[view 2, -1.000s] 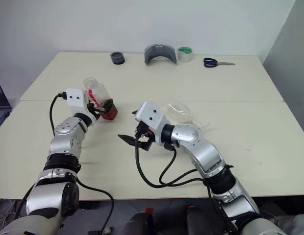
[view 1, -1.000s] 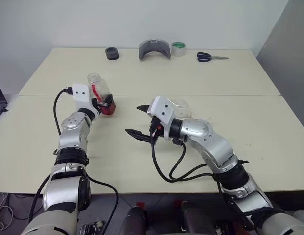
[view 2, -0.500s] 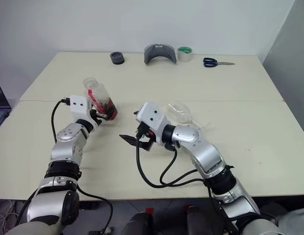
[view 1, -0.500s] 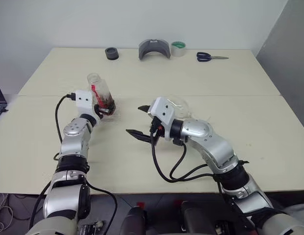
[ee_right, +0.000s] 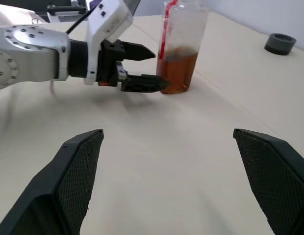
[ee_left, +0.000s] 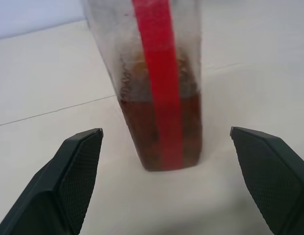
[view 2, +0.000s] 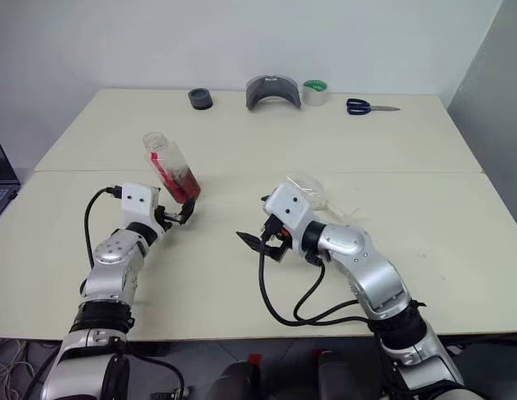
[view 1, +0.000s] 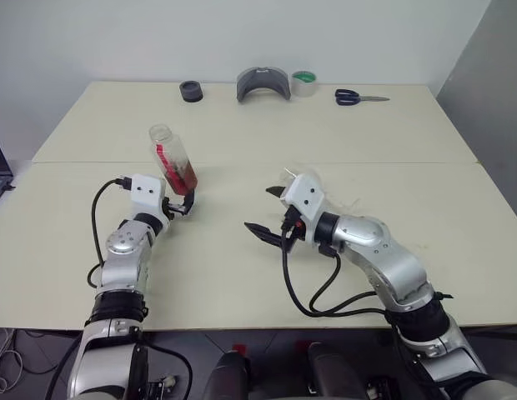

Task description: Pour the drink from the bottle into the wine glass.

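The bottle [view 1: 173, 158] is standing on the table [view 1: 409, 133] by itself right now, over on the robot's left side, with no cap on its mouth. In the head views it's looking tilted, top leaning away toward the far left. The drink [ee_left: 157, 132] is filling roughly the lower part of it, reddish-brown, with the red label strip running down the front.

The left end effector [view 1: 185, 206] is sitting just in front of the bottle, released, its two black fingers spread wide and not touching it. In the left wrist view the bottle is showing between the fingertips [ee_left: 83, 147] with clear gaps on both sides.

The right end effector [view 1: 268, 212] is hanging over the middle of the table, also released and gripping nothing, fingers wide apart and pointing toward the bottle side.

The wine glass [view 2: 307, 185] is just behind the right wrist, partly hidden by it, so I can't tell whether it's upright or lying down, or whether anything is in it.

Along the far edge there's a black roll [view 1: 190, 91], a grey curved piece [view 1: 263, 84], a tape roll [view 1: 303, 82] and scissors [view 1: 358, 97], well apart from the arms.
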Controlling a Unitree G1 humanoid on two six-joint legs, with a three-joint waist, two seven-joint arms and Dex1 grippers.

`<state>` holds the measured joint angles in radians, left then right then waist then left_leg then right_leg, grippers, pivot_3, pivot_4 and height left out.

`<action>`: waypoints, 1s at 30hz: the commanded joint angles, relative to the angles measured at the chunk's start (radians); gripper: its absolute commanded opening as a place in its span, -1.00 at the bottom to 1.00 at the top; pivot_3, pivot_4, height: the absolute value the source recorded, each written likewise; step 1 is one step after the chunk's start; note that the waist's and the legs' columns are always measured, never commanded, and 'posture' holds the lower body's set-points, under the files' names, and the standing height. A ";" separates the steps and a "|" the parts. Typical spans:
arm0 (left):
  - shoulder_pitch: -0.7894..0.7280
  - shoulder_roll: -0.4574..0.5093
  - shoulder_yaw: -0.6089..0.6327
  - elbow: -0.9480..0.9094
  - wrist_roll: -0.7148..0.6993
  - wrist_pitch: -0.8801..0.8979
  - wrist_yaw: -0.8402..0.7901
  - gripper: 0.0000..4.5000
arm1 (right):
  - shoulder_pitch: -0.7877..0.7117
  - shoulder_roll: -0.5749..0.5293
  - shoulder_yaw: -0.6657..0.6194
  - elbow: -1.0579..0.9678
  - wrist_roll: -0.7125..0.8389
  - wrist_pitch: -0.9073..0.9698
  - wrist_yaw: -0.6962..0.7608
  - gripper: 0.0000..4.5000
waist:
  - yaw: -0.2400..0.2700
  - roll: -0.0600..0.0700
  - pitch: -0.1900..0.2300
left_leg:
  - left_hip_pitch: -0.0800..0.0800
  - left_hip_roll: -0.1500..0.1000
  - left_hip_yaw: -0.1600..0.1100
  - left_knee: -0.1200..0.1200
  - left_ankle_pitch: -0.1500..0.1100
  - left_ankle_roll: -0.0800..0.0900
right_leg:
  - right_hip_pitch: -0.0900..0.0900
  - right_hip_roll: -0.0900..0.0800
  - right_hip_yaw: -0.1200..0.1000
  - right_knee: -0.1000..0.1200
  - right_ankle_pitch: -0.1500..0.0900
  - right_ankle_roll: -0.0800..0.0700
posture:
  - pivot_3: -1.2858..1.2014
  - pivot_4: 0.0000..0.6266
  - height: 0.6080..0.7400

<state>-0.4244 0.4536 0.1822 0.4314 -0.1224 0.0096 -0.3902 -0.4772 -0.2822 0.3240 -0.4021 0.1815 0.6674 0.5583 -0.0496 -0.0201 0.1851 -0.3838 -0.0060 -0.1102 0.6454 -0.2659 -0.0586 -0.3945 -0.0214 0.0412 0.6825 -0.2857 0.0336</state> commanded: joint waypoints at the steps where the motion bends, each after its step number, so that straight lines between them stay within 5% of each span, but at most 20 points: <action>1: 0.081 0.029 0.001 -0.133 -0.004 -0.019 -0.036 0.99 | 0.043 -0.035 -0.049 -0.120 0.008 0.044 -0.026 1.00 | 0.000 0.000 0.000 | 0.000 0.000 0.000 0.000 0.000 0.000 | 0.000 0.000 0.000 0.000 0.000 0.000 | 0.03 -0.52 1.00; 9: 0.235 0.004 0.013 -0.316 -0.028 0.022 -0.027 0.99 | 0.112 -0.117 -0.086 -0.253 -0.081 0.105 -0.137 1.00 | 0.009 0.000 0.000 | 0.001 0.000 0.001 0.000 0.000 0.000 | 0.001 -0.001 -0.001 0.000 0.000 0.000 | 0.03 -0.52 1.00; 13: 0.271 0.016 -0.074 -0.447 -0.113 0.103 -0.198 0.99 | 0.083 -0.189 -0.043 -0.296 -0.160 0.192 -0.165 1.00 | 0.011 0.000 0.000 | 0.001 0.000 0.002 0.000 0.000 0.000 | 0.002 0.000 -0.001 -0.001 0.000 0.000 | 0.03 -0.52 1.00; 21: 0.120 0.038 -0.185 -0.467 -0.140 0.179 -0.364 0.99 | -0.053 -0.058 0.045 -0.214 -0.218 0.436 -0.279 1.00 | 0.011 0.000 0.000 | 0.002 0.001 0.002 -0.001 0.000 0.000 | 0.004 0.003 -0.001 -0.001 0.000 0.000 | 0.03 -0.52 1.00; 30: 0.032 0.001 -0.218 -0.406 -0.124 0.156 -0.391 0.99 | -0.250 -0.112 0.286 -0.073 -0.388 0.654 -0.385 1.00 | 0.015 0.000 0.000 | 0.001 -0.001 0.002 0.000 0.000 0.000 | 0.003 0.001 -0.001 -0.002 0.000 0.000 | 0.03 -0.52 1.00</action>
<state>-0.3704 0.4629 -0.0332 0.0317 -0.2462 0.1867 -0.7765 -0.6918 -0.4008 0.5717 -0.4698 -0.1605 1.3026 0.2068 -0.0350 -0.0200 0.1852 -0.3824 -0.0068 -0.1085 0.6450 -0.2660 -0.0585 -0.3918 -0.0203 0.0401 0.6809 -0.2858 0.0338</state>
